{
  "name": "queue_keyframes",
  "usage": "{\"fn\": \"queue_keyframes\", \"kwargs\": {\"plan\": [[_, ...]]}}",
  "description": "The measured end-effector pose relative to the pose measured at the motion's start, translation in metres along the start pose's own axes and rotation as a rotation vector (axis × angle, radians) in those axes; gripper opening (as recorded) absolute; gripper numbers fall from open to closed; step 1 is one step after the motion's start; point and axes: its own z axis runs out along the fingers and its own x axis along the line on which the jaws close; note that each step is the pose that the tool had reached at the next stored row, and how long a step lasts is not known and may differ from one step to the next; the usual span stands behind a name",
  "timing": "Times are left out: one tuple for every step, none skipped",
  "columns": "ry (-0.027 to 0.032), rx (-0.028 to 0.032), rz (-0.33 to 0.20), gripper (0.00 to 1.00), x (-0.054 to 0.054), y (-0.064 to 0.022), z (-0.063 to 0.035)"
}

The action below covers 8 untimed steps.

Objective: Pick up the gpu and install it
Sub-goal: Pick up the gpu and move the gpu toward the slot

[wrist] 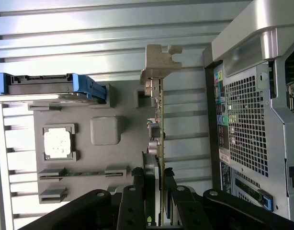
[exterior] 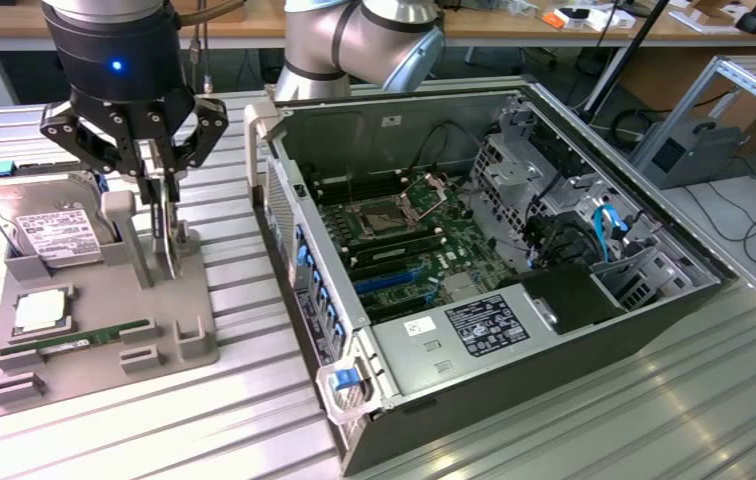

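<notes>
Fingers tight on both gpu faces

Bright, even room light, pale glare streaks along the ribbed metal table, soft faint shadows.

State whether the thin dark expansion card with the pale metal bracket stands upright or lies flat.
Upright: the expansion card stands on edge at the grey tray, gripper closed on it.

The fingers of the gripper cover the held end of the gpu (they clasp it from both sides). The hard drive and computer case run past the picture's edge. The print on the case's label is too small to read.
</notes>
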Motion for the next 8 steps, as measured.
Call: {"fn": "queue_keyframes", "kwargs": {"plan": [[0.0000,0.0000,0.000,0.27,0.0000,0.0000,-0.0003],[0.0000,0.0000,0.000,0.27,0.0000,0.0000,-0.0007],[0.0000,0.0000,0.000,0.27,0.0000,0.0000,-0.0010],[0.0000,0.0000,0.000,0.27,0.0000,0.0000,-0.0014],[0.0000,0.0000,0.000,0.27,0.0000,0.0001,-0.0018],[0.0000,-0.0001,0.000,0.27,-0.0001,0.0001,-0.0020],[0.0000,0.0000,0.000,0.27,-0.0001,0.0001,-0.0025],[0.0000,0.0000,0.000,0.27,-0.0001,0.0001,-0.0030]]}}
